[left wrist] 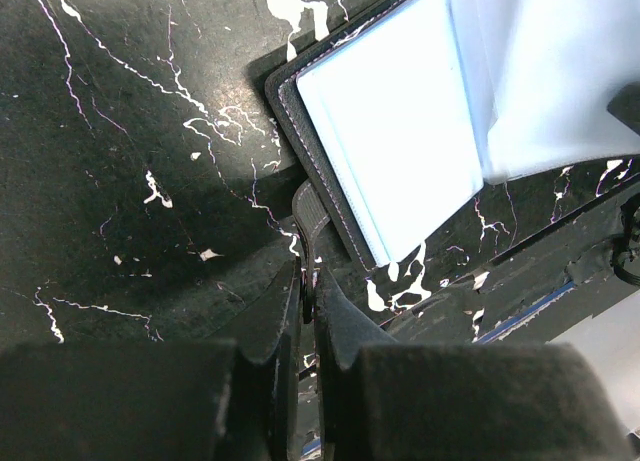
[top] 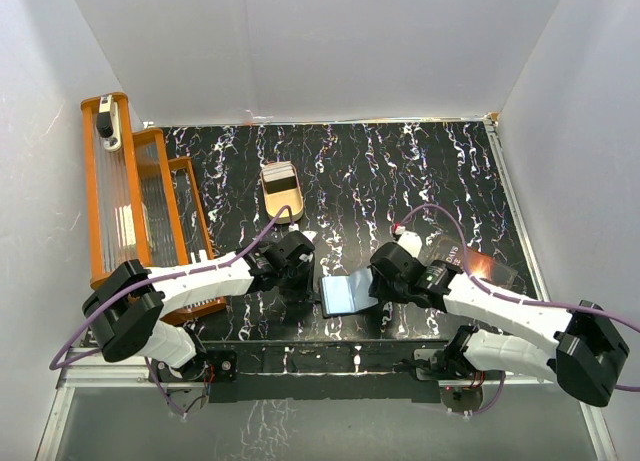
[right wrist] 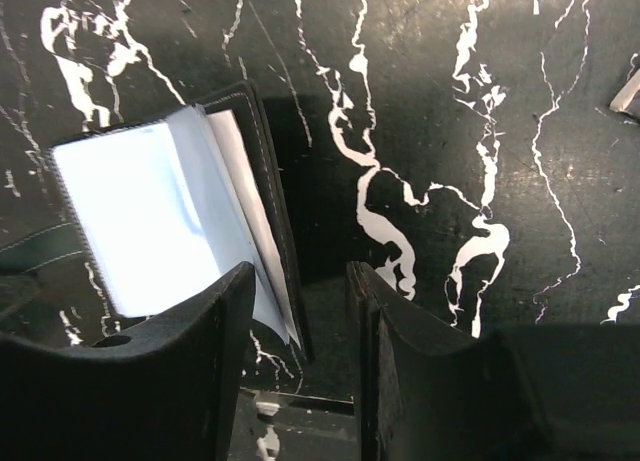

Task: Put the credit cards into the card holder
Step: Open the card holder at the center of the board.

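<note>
Right wrist view: card holder [right wrist: 140, 221] lies just left of the parted right gripper [right wrist: 300, 276], while left gripper [left wrist: 307, 281] pinches its strap [left wrist: 312, 216].

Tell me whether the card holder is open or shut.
Open: the card holder lies spread, black cover down, pale clear sleeves exposed, one sleeve partly lifted.

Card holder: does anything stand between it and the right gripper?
Nothing visible does. The right gripper is open, its fingertips right at the cover edge of the open card holder; the right wrist view shows no other object between them.
</note>
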Robot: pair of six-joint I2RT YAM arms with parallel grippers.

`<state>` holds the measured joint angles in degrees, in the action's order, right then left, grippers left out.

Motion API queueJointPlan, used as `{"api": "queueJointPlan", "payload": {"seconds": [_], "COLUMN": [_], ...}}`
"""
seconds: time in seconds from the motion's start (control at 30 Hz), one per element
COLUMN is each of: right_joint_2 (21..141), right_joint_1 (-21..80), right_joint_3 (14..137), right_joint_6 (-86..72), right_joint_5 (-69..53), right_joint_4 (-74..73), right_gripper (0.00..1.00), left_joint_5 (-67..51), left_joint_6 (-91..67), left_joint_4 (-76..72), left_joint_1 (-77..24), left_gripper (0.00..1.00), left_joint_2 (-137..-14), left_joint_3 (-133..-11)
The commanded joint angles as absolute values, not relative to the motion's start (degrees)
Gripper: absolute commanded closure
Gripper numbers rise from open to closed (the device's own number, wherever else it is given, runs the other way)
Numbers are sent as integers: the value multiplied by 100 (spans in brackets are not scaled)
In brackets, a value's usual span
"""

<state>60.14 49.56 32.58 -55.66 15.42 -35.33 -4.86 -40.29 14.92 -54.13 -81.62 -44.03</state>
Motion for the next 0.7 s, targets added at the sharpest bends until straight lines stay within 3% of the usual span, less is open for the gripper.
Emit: {"api": "queueJointPlan", "payload": {"seconds": [0.0,0.23,0.67], "right_joint_2": [6050,6152,6642], "right_joint_1": [4992,4985,4992], "right_joint_3": [3823,4351,4051], "right_joint_6": [-5500,-5350,-5316], "right_joint_5": [1765,1626,1731], "right_joint_4": [-3911,-4074,-3809], "right_gripper": [60,60,61], "left_joint_5": [-485,-562,-575], "left_joint_6": [-4001,-4012,-4093], "left_joint_4": [1483,1389,1425], "left_joint_1": [-5406,-5407,-5407], "left_gripper": [100,100,100], "left_joint_2": [-8006,-7990,-7885], "left_joint_3": [-4504,-4516,-4573]}}
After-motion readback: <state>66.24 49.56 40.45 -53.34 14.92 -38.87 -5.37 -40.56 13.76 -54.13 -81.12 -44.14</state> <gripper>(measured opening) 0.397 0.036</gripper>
